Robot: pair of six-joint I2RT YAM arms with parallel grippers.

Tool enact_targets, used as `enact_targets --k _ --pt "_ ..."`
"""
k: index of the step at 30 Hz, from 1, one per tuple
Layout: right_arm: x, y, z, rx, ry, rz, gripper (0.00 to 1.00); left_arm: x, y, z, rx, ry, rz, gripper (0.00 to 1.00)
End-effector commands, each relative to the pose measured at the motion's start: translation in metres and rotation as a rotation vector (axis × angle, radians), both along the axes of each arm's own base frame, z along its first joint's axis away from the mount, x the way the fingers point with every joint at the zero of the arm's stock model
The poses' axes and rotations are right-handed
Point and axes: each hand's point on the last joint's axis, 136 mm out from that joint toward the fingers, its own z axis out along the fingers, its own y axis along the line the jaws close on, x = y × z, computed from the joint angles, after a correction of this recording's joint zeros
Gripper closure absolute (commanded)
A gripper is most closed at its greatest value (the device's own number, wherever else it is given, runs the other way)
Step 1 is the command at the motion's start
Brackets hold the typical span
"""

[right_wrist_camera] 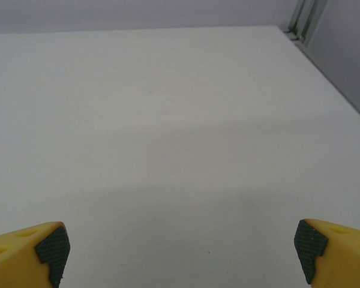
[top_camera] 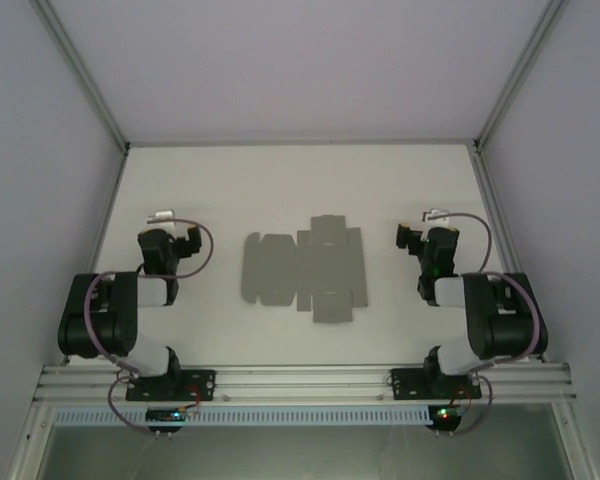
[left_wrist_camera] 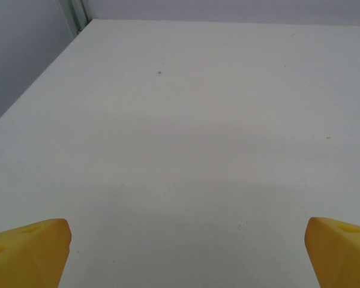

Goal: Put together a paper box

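White tabletop [top_camera: 280,190] fills a booth walled in pale grey, with aluminium posts [top_camera: 80,70] rising at the far corners and a slotted rail [top_camera: 300,382] running along the near edge. Two arms are bolted to that rail, one toward each end.

Taking the left arm [top_camera: 110,315] first: it folds up from its base, and the left gripper [top_camera: 162,217] points toward 12 o'clock. It sits at 9 o'clock from the grey sheet, well apart from it. In its wrist view the two yellow fingers [left_wrist_camera: 27,252] stand spread wide, one at 7 o'clock and one at 5 o'clock, with bare table between them. They hold nothing and touch nothing.

At the middle of the table lies the paper box [top_camera: 305,270]. It is one grey die-cut blank, flat and unfolded, with a broad panel on its left. On its right half, flaps and tabs jut toward 12 and 6 o'clock. Neither arm touches it.

Mirroring the first, the right arm [top_camera: 495,320] carries the right gripper [top_camera: 437,214] at 3 o'clock from the blank, well apart and aimed at 12 o'clock. Its two yellow fingers are likewise spread wide and empty over bare table. Each has a dark green textured pad [right_wrist_camera: 53,249] on its inner face.

A purple cable [top_camera: 205,245] loops along each arm, two in all.
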Motion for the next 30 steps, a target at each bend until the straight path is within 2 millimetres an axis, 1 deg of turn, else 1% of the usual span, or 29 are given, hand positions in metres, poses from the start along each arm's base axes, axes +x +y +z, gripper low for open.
enact_targets --k 1,3,5,6,7,8,10,13,15,17,18,19,20,21,22,24,25,26,28,30 --pt "-0.001 0.002 0.026 0.007 -0.003 0.023 0.01 0.006 0.003 0.037 -0.007 -0.032 0.011 0.01" --pt "0.001 -0.001 0.046 -0.017 -0.001 0.002 0.01 0.005 0.007 0.054 -0.075 -0.024 0.06 0.01" --pt "0.0 0.005 0.065 0.006 0.044 0.0 0.01 0.004 -0.003 0.076 -0.166 -0.005 0.038 0.01" --pt "-0.002 0.01 0.075 0.048 0.074 -0.005 0.01 0.002 -0.01 0.087 -0.226 0.01 0.035 0.01" --pt "-0.004 0.014 0.08 0.083 0.109 -0.005 0.01 0.001 -0.017 0.093 -0.286 0.035 0.028 0.01" --pt "-0.007 0.021 0.083 0.129 0.144 -0.006 0.0 0.0 -0.026 0.097 -0.345 0.067 0.013 0.01" --pt "-0.013 0.043 0.086 0.195 0.219 0.043 0.0 -0.004 -0.057 0.1 -0.441 0.15 -0.074 0.01" --pt "-0.026 0.088 0.083 0.256 0.35 0.142 0.01 -0.015 -0.102 0.088 -0.468 0.295 -0.178 0.01" --pt "-0.037 0.117 0.072 0.292 0.442 0.196 0.01 -0.026 -0.129 0.072 -0.481 0.401 -0.226 0.01" --pt "-0.044 0.145 0.056 0.349 0.516 0.263 0.05 -0.036 -0.158 0.055 -0.52 0.5 -0.304 0.01" --pt "-0.047 0.16 0.048 0.385 0.55 0.305 0.1 -0.042 -0.17 0.046 -0.546 0.55 -0.339 0.01" --pt "-0.048 0.171 0.038 0.412 0.582 0.327 0.13 -0.046 -0.179 0.039 -0.567 0.588 -0.36 0.01" --pt "-0.049 0.183 0.027 0.431 0.617 0.364 0.23 -0.049 -0.185 0.031 -0.581 0.62 -0.379 0.01" --pt "-0.05 0.191 0.017 0.439 0.648 0.388 0.31 -0.052 -0.192 0.023 -0.598 0.647 -0.409 0.01" --pt "-0.051 0.196 0.006 0.437 0.683 0.399 0.35 -0.054 -0.195 0.015 -0.613 0.68 -0.416 0.01" --pt "-0.05 0.207 -0.018 0.443 0.738 0.428 0.46 -0.059 -0.199 0.002 -0.621 0.74 -0.434 0.01" --pt "-0.049 0.208 -0.029 0.438 0.765 0.42 0.48 -0.061 -0.202 -0.003 -0.626 0.763 -0.441 0.0" --pt "-0.049 0.208 -0.04 0.437 0.79 0.403 0.49 -0.062 -0.205 -0.007 -0.634 0.779 -0.457 0.0" --pt "-0.047 0.201 -0.062 0.423 0.824 0.343 0.53 -0.066 -0.213 -0.012 -0.67 0.804 -0.497 0.0" --pt "-0.049 0.198 -0.077 0.424 0.848 0.316 0.54 -0.07 -0.221 -0.015 -0.707 0.816 -0.545 0.02"
